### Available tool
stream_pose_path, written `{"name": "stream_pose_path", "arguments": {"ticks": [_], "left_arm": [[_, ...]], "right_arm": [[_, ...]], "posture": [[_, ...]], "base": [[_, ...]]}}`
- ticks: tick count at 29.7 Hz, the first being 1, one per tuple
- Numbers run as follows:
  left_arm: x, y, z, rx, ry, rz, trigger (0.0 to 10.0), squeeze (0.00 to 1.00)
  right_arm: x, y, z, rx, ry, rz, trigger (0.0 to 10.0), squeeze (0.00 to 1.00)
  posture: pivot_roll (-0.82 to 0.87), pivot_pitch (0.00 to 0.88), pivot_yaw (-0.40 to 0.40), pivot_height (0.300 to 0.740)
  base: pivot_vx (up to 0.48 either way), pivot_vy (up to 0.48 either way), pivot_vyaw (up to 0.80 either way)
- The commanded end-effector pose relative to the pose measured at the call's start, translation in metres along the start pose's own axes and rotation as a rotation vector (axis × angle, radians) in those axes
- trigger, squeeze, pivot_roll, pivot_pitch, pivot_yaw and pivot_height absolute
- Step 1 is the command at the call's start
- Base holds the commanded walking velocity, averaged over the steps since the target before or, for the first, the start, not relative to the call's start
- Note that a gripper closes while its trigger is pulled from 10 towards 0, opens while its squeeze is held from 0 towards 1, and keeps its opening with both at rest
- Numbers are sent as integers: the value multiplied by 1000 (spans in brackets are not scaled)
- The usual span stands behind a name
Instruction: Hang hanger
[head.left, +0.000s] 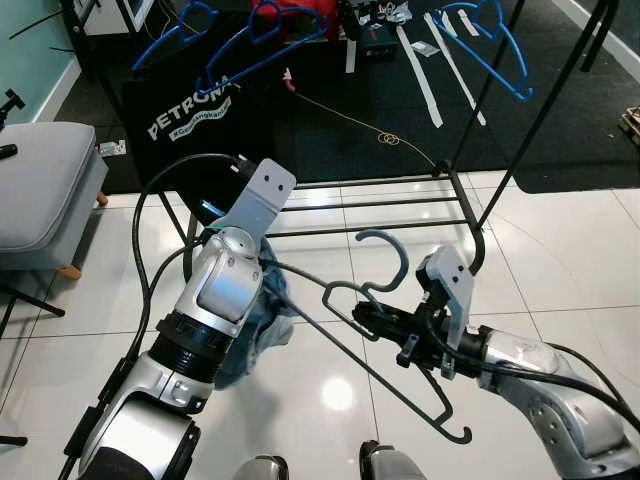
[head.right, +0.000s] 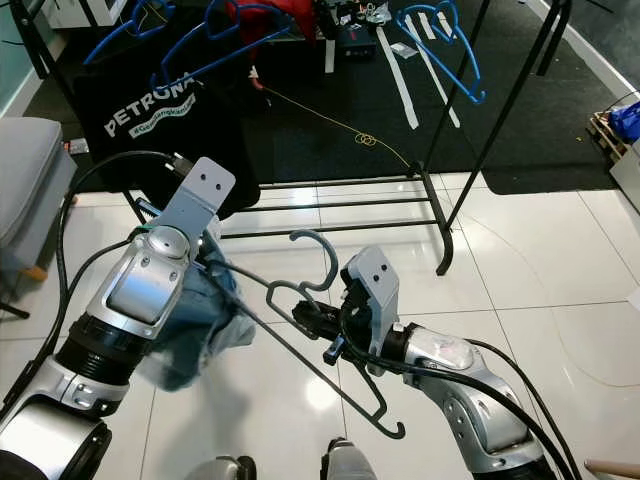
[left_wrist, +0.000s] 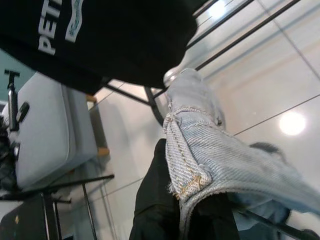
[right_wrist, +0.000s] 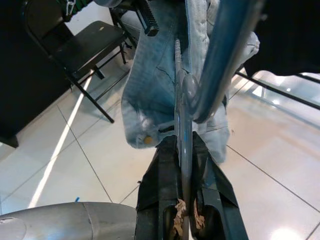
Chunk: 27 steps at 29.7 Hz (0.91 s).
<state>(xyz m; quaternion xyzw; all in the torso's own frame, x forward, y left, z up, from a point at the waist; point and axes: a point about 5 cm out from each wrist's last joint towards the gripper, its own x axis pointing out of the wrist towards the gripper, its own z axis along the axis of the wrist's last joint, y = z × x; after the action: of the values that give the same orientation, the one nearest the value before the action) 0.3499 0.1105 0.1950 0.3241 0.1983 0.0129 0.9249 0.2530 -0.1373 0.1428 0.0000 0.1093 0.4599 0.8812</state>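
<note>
The dark grey wire hanger (head.left: 385, 330) hangs in the air in front of the black metal clothes rack (head.left: 470, 200), above the white tiled floor (head.left: 560, 260), hook uppermost. The right gripper (head.left: 362, 316) reaches in from the right, forearm nearly level, its fingers pinched tight on the hanger's neck. The left gripper (left_wrist: 170, 220), arm raised just beside the rack, grips pale blue denim cloth (head.right: 195, 320) draped from the hanger's far end.

Glossy white tiled floor (head.left: 560, 250), dark rug (head.left: 330, 130) — grey seat (head.left: 40, 190)
</note>
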Motion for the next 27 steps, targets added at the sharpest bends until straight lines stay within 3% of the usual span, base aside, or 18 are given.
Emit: {"name": "stream_pose_path", "arguments": {"ticks": [1, 4, 6, 10, 21, 27], "left_arm": [[-5, 0, 6, 8, -32, -4, 10000, 0], [-9, -4, 9, 29, -69, -51, 10000, 0], [-16, -12, 12, 56, -110, -141, 10000, 0], [-22, -19, 11, 68, -114, -233, 10000, 0], [-24, -19, 8, 51, -80, -275, 10000, 0], [-23, -21, 18, 9, -113, -271, 10000, 0]], "right_arm": [[0, -2, -3, 0, 3, -20, 10000, 0], [5, -8, 0, -13, -16, -64, 10000, 0], [15, -11, 6, -16, -56, -83, 10000, 0], [27, -10, 15, -19, -105, -82, 10000, 0], [44, -2, 38, -45, -200, -45, 10000, 0], [50, 4, 33, -50, -178, -8, 10000, 0]], "posture": [[-52, 76, 87, 740], [-49, 76, 85, 740], [-48, 76, 85, 740], [-42, 82, 83, 740], [-40, 93, 82, 740], [-40, 93, 81, 740]], "base": [[0, 0, 0], [0, 0, 0], [0, 0, 0], [0, 0, 0], [0, 0, 0], [0, 0, 0]]}}
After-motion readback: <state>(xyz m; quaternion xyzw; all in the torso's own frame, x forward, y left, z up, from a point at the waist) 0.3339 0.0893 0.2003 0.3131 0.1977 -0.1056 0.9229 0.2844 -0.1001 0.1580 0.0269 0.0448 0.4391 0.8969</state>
